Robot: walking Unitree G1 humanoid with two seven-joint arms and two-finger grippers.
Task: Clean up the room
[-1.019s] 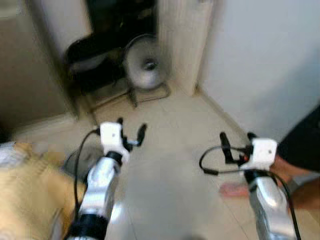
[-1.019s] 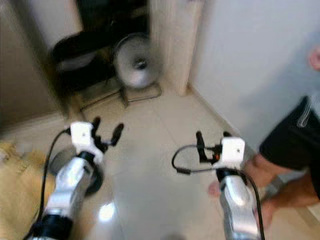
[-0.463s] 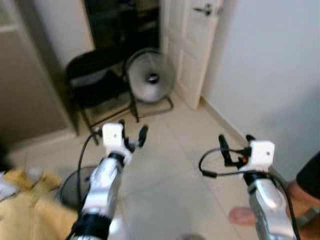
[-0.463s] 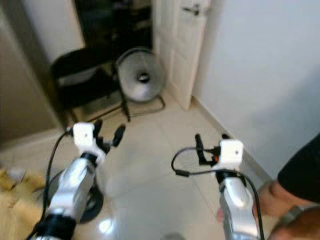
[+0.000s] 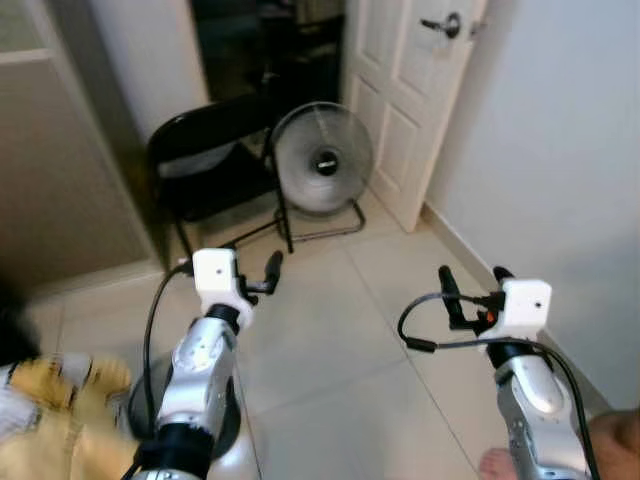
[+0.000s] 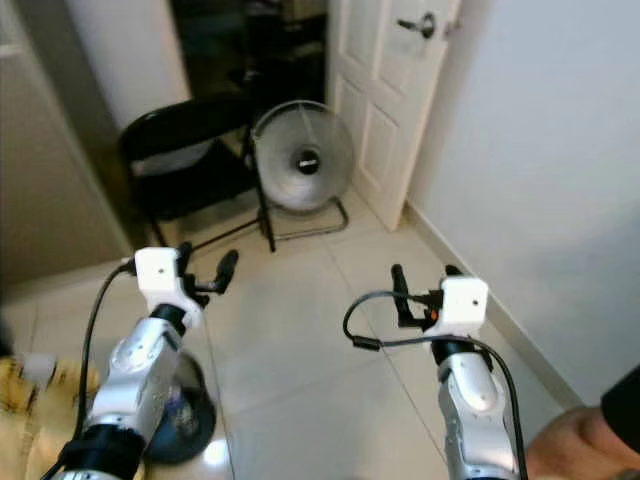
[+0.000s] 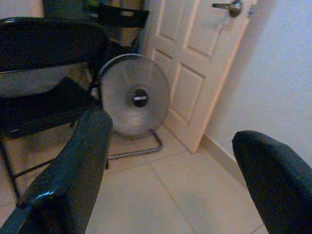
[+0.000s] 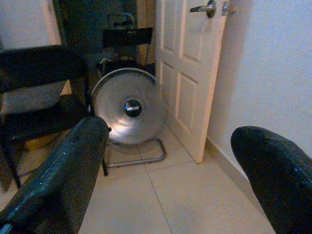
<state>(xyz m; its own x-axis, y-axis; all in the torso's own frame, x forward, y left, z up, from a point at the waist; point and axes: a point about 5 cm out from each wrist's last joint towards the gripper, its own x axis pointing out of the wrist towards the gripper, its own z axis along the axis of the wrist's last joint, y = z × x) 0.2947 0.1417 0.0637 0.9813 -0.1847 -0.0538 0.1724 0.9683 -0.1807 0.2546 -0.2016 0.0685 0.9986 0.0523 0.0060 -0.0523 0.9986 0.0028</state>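
Swinging up toward the fan [image 5: 323, 160] and door [image 5: 408, 90]; yellow cloth [image 5: 55, 420] sliding aside. Left claw [image 5: 252, 275] and right claw [image 5: 470, 285] agape, empty; nothing tidied yet.

Home room: panelled door [image 5: 408, 90], floor fan [image 5: 322, 160].

My head cameras look forward and down from above my raised arms, over the tiled floor [image 5: 330, 340]. Both wrist cameras face ahead along my fingers, nearer and lower. All four views share the round fan [image 5: 322, 160], black chair [image 6: 185, 150] and white door [image 8: 187, 68].
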